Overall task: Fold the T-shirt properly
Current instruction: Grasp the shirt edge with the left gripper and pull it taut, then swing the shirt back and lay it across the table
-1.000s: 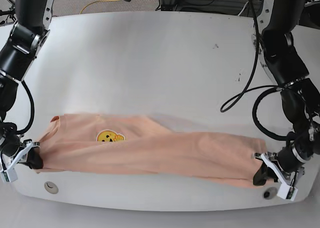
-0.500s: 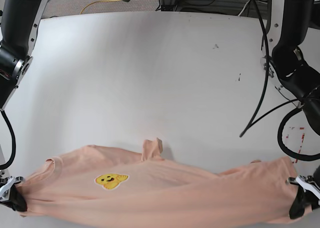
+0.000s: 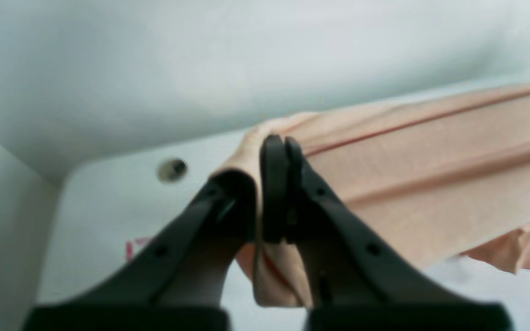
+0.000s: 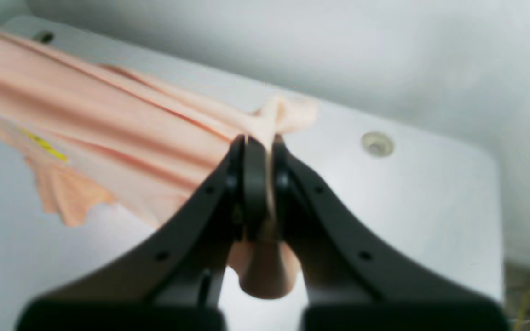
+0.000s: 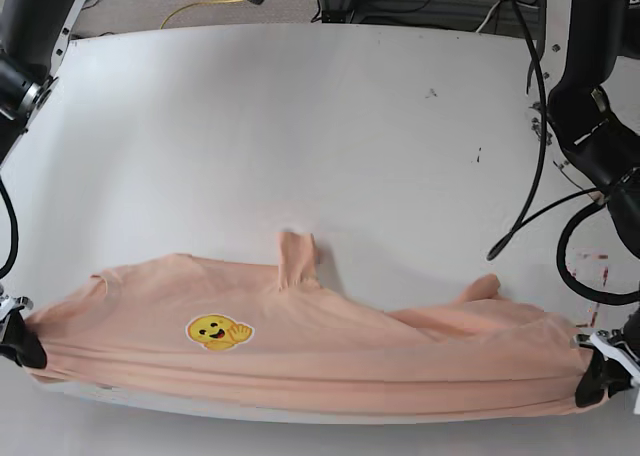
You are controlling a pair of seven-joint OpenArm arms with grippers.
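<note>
T-shirt (image 5: 320,351): stretched as a long band across the near edge of the white table (image 5: 320,126), face patch (image 5: 218,331) up, held above the tabletop at both ends.
Left gripper (image 3: 272,151): jaws closed on a bunched corner of the cloth; the wrist view shows a fold pinched between the black pads and a wad hanging below them.
Right gripper (image 4: 260,147): jaws closed on the opposite corner, fabric squeezed into a thin ridge between the pads, a lump of cloth hanging under them.
Loose parts: one sleeve (image 5: 297,258) hangs in the air behind the band, a second flap (image 5: 478,288) sticks up near the left arm's end.
Risk, slip: each grip is on a small bunch only; more pull between the arms could drag a corner out, and that end would drop in a heap.
Risk, crooked fold: the sleeves trail free; if the band is laid down now they may tuck under or crease.
Risk, overhang: the cloth sits at the table's near edge; lowering here could leave the hem off the table.
Risk, uneven lift: one arm moving ahead of the other would twist the band.
</note>
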